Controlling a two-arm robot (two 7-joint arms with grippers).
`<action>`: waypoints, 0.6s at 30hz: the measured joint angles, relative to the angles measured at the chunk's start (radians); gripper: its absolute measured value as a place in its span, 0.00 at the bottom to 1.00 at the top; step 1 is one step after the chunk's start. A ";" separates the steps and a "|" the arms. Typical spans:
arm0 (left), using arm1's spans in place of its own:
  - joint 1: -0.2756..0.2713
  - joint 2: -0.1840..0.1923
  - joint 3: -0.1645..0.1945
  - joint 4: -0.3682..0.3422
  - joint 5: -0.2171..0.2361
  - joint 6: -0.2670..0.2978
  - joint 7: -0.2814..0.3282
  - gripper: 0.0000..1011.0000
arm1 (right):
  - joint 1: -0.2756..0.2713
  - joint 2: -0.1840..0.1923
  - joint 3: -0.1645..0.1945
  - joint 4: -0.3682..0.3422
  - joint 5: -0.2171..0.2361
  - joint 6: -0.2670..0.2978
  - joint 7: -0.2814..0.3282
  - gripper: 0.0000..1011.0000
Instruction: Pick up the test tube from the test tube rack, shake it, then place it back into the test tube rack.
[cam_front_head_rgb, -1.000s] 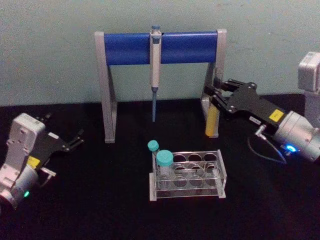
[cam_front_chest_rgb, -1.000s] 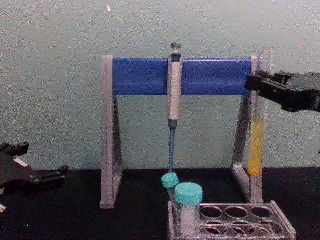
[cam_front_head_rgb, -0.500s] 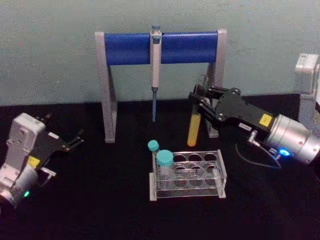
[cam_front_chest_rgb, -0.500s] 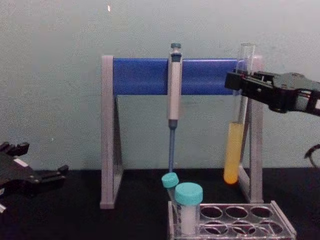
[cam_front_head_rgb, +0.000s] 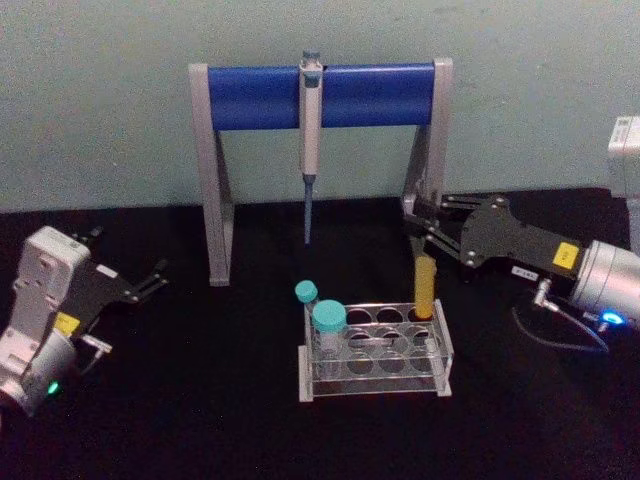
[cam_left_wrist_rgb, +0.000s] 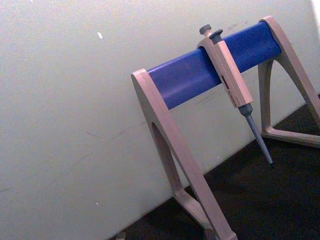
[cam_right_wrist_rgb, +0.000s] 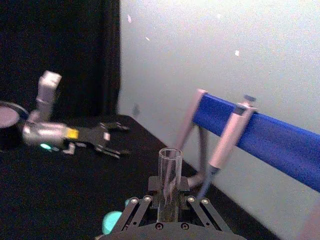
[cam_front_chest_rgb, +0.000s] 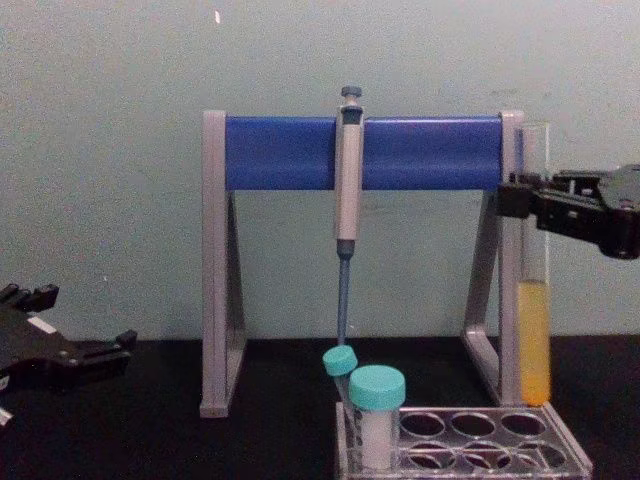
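Two fingers (cam_front_chest_rgb: 512, 200) of the right gripper (cam_front_head_rgb: 418, 225) are closed on the clear upper part of the test tube (cam_front_head_rgb: 425, 288). The tube hangs upright, its open mouth above the fingers and its yellow-orange liquid well below them. Directly beneath the fingers stands the test tube rack (cam_front_head_rgb: 441, 345) on the black counter (cam_front_head_rgb: 200, 400). The tube's round bottom is at the mouth of the rack's back corner hole on that side; I cannot tell whether it has entered. Two teal-capped tubes (cam_front_head_rgb: 329, 318) stand at the rack's far end from these fingers. Just behind the fingers is a leg of the pipette stand (cam_front_head_rgb: 260, 97), which carries a pipette (cam_front_head_rgb: 310, 140). Well across the counter, the left gripper (cam_front_head_rgb: 155, 278) rests low, its fingers apart and holding nothing.
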 joint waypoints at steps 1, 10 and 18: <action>0.000 0.000 0.000 0.000 0.000 0.000 0.000 0.99 | -0.003 0.003 0.001 -0.005 -0.012 -0.002 -0.014 0.23; 0.000 0.000 0.000 0.000 0.000 0.000 0.000 0.99 | -0.024 -0.024 0.032 -0.020 -0.111 -0.044 -0.135 0.23; 0.000 0.000 0.000 0.000 0.000 0.000 0.000 0.99 | -0.016 -0.096 0.055 0.027 -0.085 -0.078 -0.132 0.23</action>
